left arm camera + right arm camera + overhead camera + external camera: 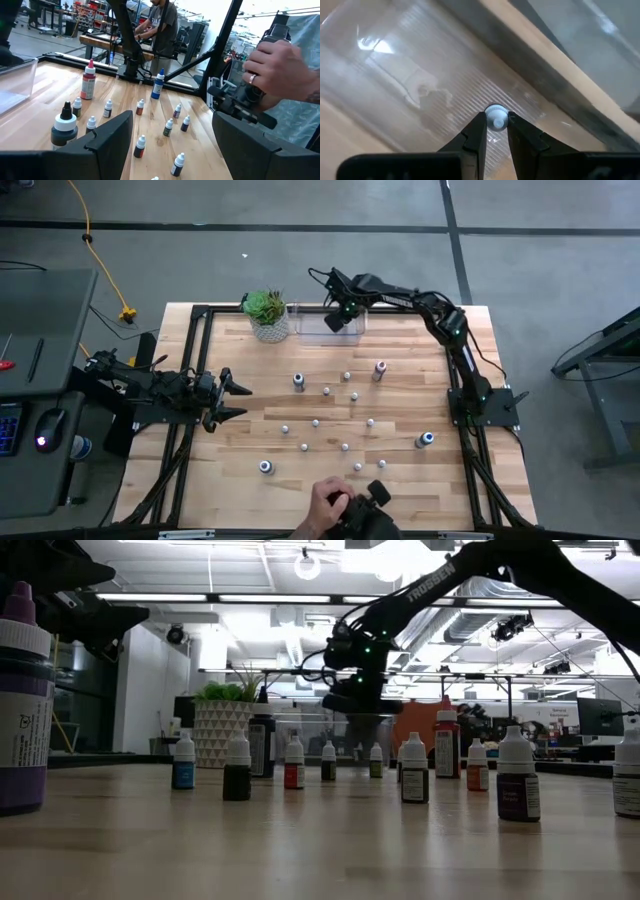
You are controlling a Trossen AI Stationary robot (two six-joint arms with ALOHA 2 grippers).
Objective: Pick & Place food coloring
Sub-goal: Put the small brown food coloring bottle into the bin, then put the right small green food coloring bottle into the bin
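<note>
Bottles of food coloring dot mid-frame; your plant flanks the clear bin at top. Right gripper over that bin pinches one small bottle. Left gripper waits spread, left of centre.

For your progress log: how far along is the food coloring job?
Done: no bottle visibly in the clear bin yet. In hand: the right gripper holds a small bottle over it. Left: many bottles remain on the table; the left gripper waits open.
</note>
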